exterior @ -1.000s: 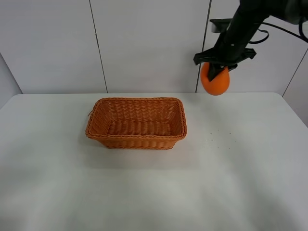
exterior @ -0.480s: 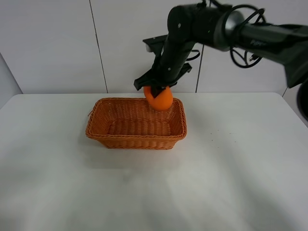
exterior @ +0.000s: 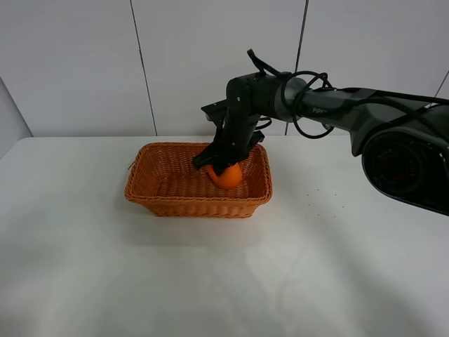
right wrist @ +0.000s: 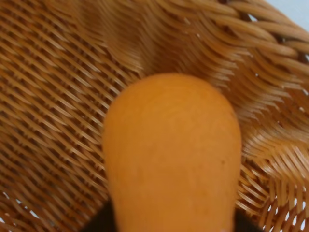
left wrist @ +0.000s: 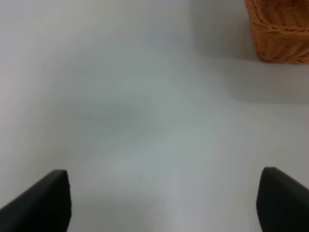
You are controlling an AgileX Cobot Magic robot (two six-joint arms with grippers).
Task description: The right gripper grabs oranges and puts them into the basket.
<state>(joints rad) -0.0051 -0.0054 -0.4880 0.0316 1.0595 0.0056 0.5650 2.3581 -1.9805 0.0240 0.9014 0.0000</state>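
The orange (exterior: 226,176) is low inside the right half of the woven wicker basket (exterior: 151,199), near its floor. My right gripper (exterior: 222,164) reaches in from the back right and is shut on the orange from above. In the right wrist view the orange (right wrist: 171,150) fills the middle, with the basket's weave (right wrist: 58,72) all around it and dark finger edges at its base. My left gripper (left wrist: 164,198) is open and empty over bare table. Its black fingertips (left wrist: 43,203) stand far apart. A corner of the basket (left wrist: 280,34) shows in that view.
The basket stands on a white table (exterior: 224,281), left of the middle and toward the back. A panelled white wall (exterior: 210,63) rises behind the table. The right arm (exterior: 330,105) stretches in from the right edge. The left arm is outside the exterior view.
My right gripper carried the orange from high at the back right leftward over the basket, then lowered it into the basket's right half.
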